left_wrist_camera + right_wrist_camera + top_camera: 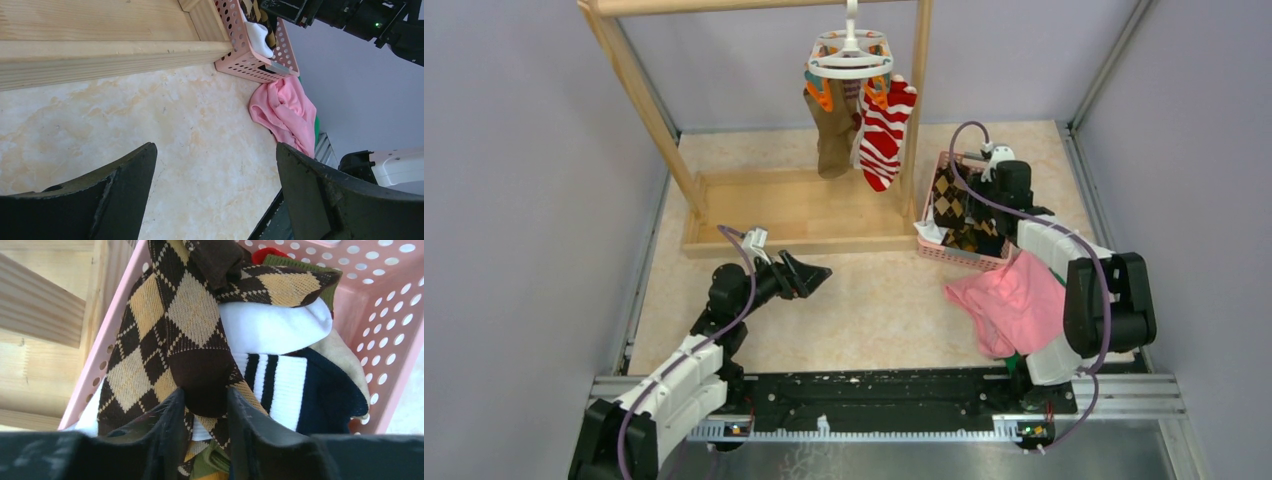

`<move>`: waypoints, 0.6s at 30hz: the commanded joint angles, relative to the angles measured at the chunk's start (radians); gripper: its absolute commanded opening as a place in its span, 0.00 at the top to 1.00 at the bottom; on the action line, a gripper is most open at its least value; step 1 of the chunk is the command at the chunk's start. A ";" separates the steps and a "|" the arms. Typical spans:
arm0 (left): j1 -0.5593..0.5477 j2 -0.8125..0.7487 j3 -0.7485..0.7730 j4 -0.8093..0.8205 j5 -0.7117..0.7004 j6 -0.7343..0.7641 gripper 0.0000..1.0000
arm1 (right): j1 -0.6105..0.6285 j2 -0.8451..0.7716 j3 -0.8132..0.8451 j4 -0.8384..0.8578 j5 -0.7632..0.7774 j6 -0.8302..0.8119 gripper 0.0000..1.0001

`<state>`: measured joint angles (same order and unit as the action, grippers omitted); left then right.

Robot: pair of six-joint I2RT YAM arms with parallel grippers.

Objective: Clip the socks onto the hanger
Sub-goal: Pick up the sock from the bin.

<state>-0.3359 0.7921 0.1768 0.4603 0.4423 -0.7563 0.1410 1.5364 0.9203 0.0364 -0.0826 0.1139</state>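
Bare marbled table (874, 300) lies open mid-frame, where the left tool (215, 147) hovers, fingers wide apart. In the perforated pink plastic basket (380, 305) at right, heaped with soft socks (272, 325), the right tool (205, 396) pinches a brown-tan argyle knit sock (185, 305). The white plastic ring hanger (850, 55) hangs top centre.
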 commanded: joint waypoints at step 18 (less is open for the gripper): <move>-0.004 -0.036 0.015 0.108 0.140 0.006 0.07 | 0.000 -0.483 -0.202 0.153 -0.023 0.030 1.00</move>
<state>-0.3359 0.7471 0.1768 0.4725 0.5022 -0.7490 0.1410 1.1122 0.7460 0.1364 -0.0765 0.1310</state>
